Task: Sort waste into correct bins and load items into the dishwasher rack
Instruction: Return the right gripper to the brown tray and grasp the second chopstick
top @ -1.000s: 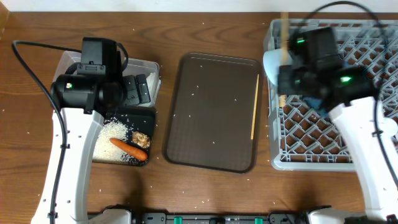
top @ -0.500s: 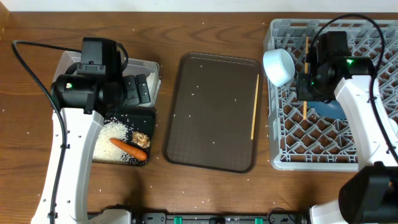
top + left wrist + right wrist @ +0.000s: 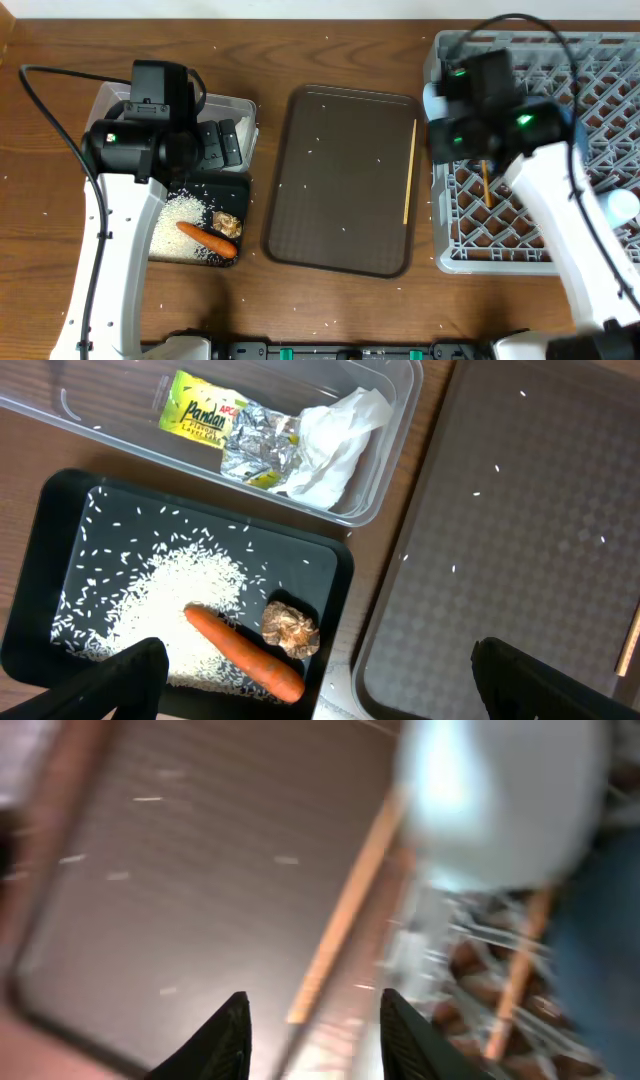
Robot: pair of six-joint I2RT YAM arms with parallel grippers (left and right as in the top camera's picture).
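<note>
The black tray (image 3: 60,530) holds the rice grains (image 3: 170,595), the orange carrot (image 3: 245,652) and the brown scrap (image 3: 290,628). The clear tub (image 3: 395,420) holds the crumpled wrapper (image 3: 235,440). My left gripper (image 3: 340,695) hangs open and empty above both bins (image 3: 222,148). My right gripper (image 3: 315,1040) is open and empty at the grey rack's (image 3: 600,70) left edge, beside the white bowl (image 3: 500,790). One chopstick (image 3: 410,172) lies on the brown serving tray (image 3: 340,180). The other chopstick (image 3: 486,185) lies in the rack. A dark-blue plate (image 3: 600,920) shows blurred at the right.
A pale cup (image 3: 620,205) sits in the rack at the right. Loose rice grains dot the serving tray and the wooden table (image 3: 300,310). My right arm (image 3: 540,170) stretches across the rack's left half. The right wrist view is motion-blurred.
My right gripper let go of a chopstick, which now lies in the rack, and the arm swung left toward the serving tray's edge. The left arm has not moved.
</note>
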